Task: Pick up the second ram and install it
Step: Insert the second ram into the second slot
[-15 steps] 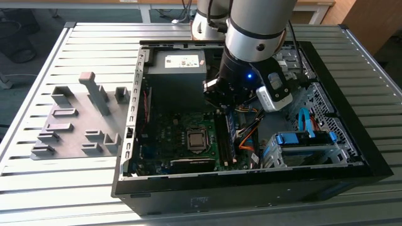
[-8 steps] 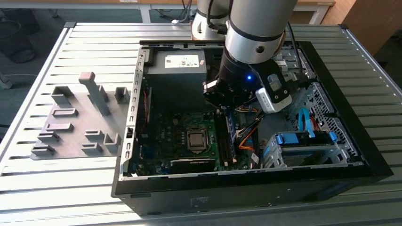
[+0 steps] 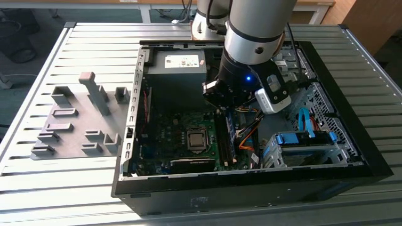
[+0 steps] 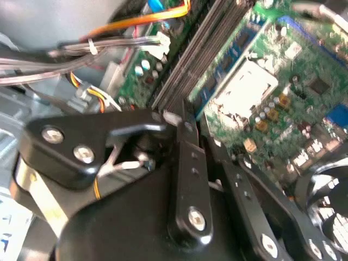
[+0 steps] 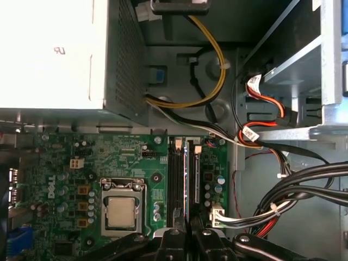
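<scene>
My claw (image 5: 182, 235) hangs low inside the open case (image 3: 351, 165), right over the memory slots (image 5: 175, 179) beside the processor (image 5: 122, 211). My fingers (image 4: 185, 142) sit close together at the end of a ram (image 5: 188, 182) standing on edge in its slot; whether they pinch it I cannot tell. Farther off lie the power supply (image 5: 49, 54) and cables (image 5: 293, 190), and outside the case, the grey fixture blocks (image 3: 78, 122).

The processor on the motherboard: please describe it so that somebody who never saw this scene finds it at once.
Start at the open black computer case on the slatted table and look down at the green motherboard on its floor. Near the board's middle, beside the long memory slots, sits the processor. It is the one bare silver square in a metal frame; its neighbours are small components.
</scene>
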Controlling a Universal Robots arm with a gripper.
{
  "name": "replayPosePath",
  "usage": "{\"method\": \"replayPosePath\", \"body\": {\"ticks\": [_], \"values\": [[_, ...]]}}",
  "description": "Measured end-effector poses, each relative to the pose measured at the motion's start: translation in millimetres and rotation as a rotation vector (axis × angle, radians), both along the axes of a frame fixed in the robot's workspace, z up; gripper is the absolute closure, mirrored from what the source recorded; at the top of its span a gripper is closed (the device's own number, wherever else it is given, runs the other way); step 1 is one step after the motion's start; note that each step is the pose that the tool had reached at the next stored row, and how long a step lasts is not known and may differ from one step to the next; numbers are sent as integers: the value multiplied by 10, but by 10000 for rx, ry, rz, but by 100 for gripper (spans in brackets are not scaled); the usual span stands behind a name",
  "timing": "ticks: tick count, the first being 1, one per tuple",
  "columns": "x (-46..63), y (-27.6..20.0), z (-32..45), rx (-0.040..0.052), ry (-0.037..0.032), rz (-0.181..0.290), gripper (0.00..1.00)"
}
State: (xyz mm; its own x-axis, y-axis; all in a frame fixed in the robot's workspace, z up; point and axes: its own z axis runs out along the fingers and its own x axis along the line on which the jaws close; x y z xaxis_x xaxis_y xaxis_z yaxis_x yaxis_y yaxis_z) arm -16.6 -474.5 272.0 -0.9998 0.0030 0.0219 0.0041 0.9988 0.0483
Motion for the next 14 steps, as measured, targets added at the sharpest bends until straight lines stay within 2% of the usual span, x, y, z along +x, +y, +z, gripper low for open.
{"method": "replayPosePath", "body": {"ticks": [14], "values": [[-1,0,-5,4,0,0,86]]}}
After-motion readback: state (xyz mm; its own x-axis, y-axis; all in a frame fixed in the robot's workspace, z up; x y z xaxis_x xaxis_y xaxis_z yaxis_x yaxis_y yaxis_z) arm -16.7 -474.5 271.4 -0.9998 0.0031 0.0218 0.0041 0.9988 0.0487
